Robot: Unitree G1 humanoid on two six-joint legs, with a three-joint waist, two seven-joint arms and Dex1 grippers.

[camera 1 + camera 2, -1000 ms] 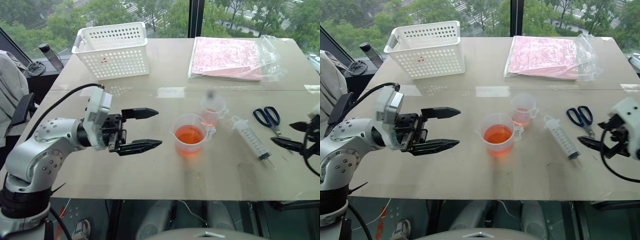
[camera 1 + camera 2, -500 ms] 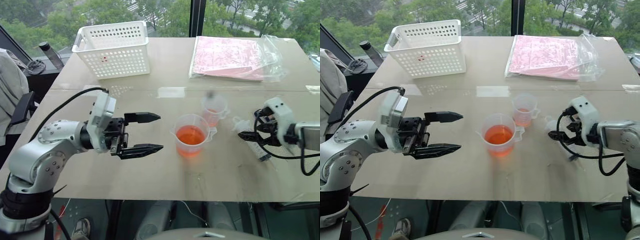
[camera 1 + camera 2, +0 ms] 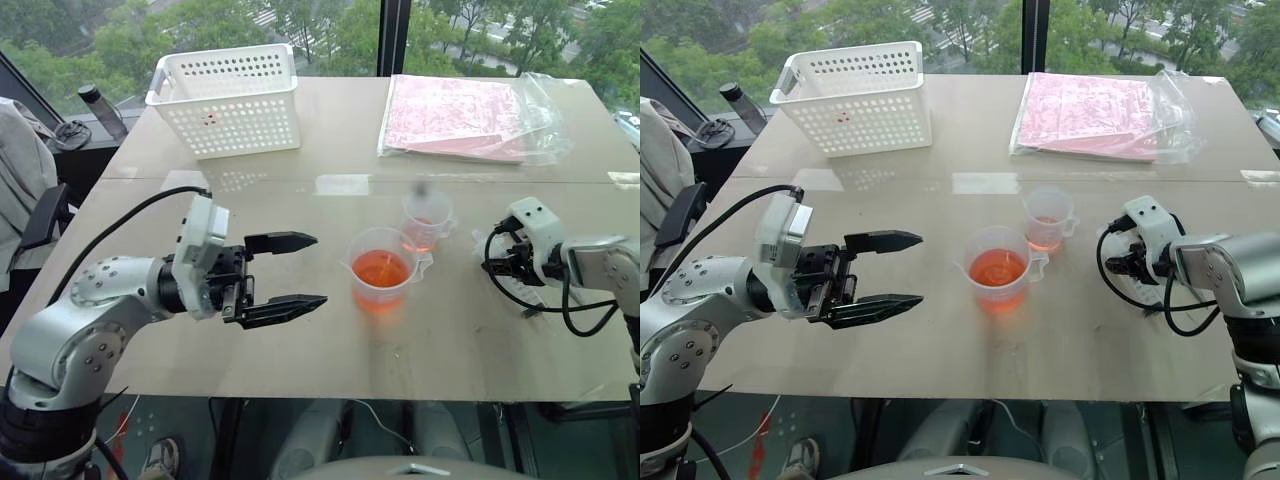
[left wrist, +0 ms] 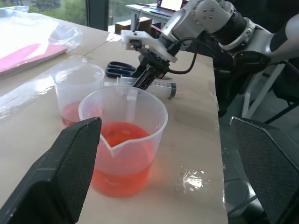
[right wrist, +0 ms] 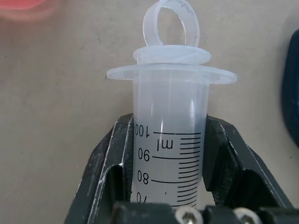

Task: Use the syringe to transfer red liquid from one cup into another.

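While my right gripper (image 5: 168, 186) clamps the syringe (image 5: 169, 140) low on the table (image 3: 300, 350), both black pads press the clear barrel just below its flange, and the pale plunger ring sticks out beyond. From my head, my own wrist hides most of the syringe, so its tip is hard to make out. My left gripper (image 3: 285, 275) hangs wide, holding nothing, aimed at the big cup (image 3: 381, 270) of red liquid (image 3: 380, 270). Just behind it stands the small cup (image 3: 425, 222), tinted pale red at the bottom. Scissors (image 4: 119, 69) peek out past the syringe, partly cut off by my right gripper.
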